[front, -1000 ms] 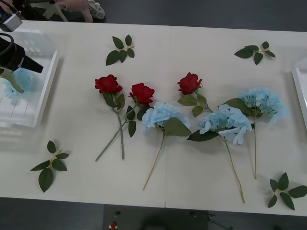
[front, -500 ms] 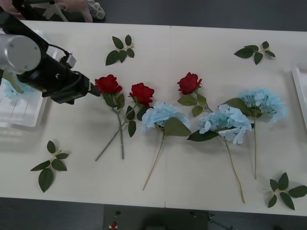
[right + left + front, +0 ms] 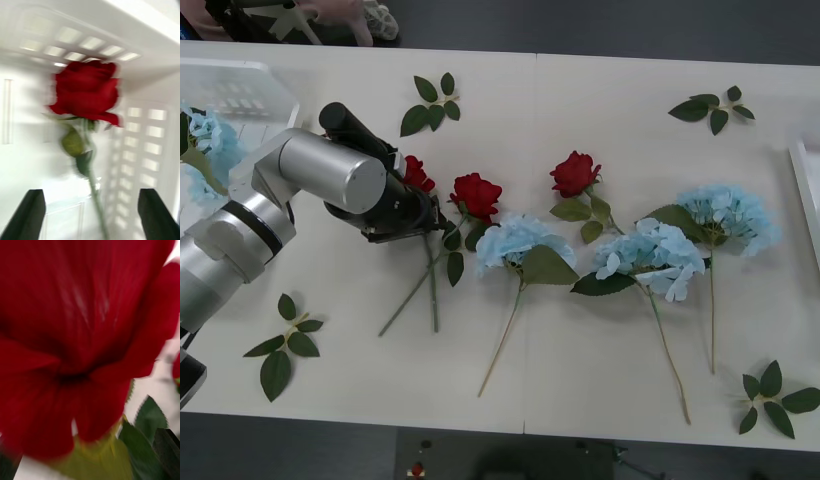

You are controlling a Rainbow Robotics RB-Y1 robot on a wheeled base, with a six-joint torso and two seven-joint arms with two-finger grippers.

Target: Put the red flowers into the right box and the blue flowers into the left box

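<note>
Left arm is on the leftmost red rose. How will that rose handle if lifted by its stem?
Probably light: the leftmost rose has a thin stem. Lifted low, its head would likely droop and swing. Its stem crosses the neighbouring rose stem, so that might drag.

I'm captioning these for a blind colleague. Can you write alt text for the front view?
The robot's left arm reaches across a white table, its left gripper at the leftmost of three red roses. Three pale-blue flowers lie to the right of the two leftmost roses, with leaf sprigs scattered about. A slotted white basket at far left holds another blue flower.
</note>
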